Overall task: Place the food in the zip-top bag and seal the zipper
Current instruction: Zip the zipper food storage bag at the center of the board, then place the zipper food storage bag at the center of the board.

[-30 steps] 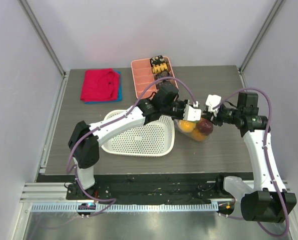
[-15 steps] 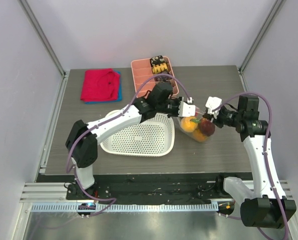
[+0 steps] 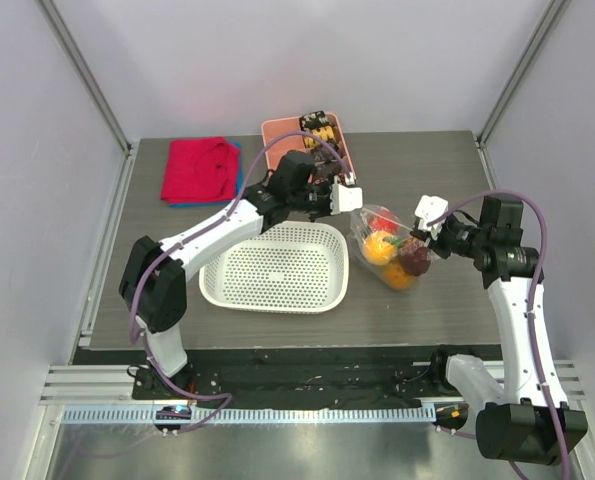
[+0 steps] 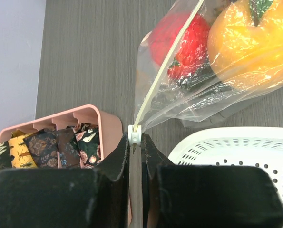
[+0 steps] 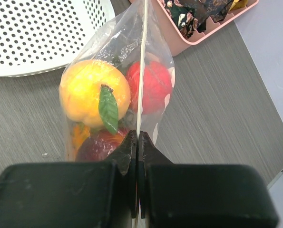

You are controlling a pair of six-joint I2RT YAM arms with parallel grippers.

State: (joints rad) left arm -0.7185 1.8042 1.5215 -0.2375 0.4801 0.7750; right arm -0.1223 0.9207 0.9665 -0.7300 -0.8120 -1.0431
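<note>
Now the clear, white-dotted plastic zip-top bag (image 3: 389,250) lies on the grey desk (image 3: 447,160) just right of the white perforated plastic basket (image 3: 277,268), holding an orange toy peach (image 5: 91,92) and a bright red toy apple (image 5: 153,85). Closed tight, the left pincer (image 4: 135,138) pinches one end of the thin clear zipper strip (image 4: 167,71); the right pincer (image 5: 137,138) clamps the opposite end

**No readable writing in any view**

No word, number, brand or sign can be read anywhere. The folded cloths (image 4: 46,147) in the pink tray (image 4: 110,128), at the far edge of the table (image 3: 447,170), carry coloured patterns, but these are too small and blurred to tell whether they include letters. The clear bag (image 5: 117,47) shows only white dots as print.
</note>
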